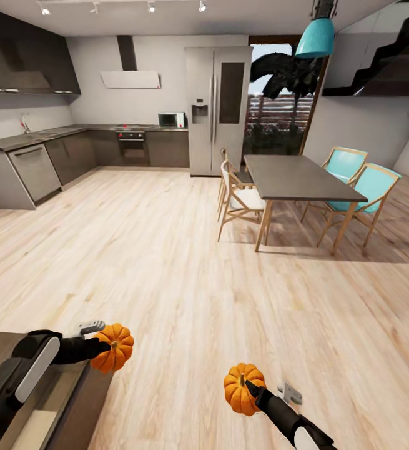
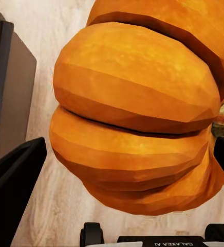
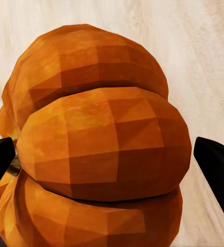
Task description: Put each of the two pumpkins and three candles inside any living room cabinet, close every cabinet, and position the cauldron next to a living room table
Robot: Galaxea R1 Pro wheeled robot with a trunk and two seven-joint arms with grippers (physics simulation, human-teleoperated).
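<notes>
While each gripper is clamped on a pumpkin, left gripper (image 1: 102, 347) with left pumpkin (image 1: 112, 347) at lower left above the open cabinet (image 1: 73, 400), right gripper (image 1: 251, 389) with right pumpkin (image 1: 243, 389) at lower centre over bare floor (image 1: 167, 262), a loosened hold could drop one rolling toward the dining table (image 1: 298, 178).

We observe a light wood plank floor (image 1: 167, 262), dark kitchen cupboards (image 1: 73, 153) along grey walls, a steel refrigerator (image 1: 218, 109), a grey dining table (image 1: 295, 177) with turquoise chairs (image 1: 360, 187), and a teal pendant lamp (image 1: 315, 37).
</notes>
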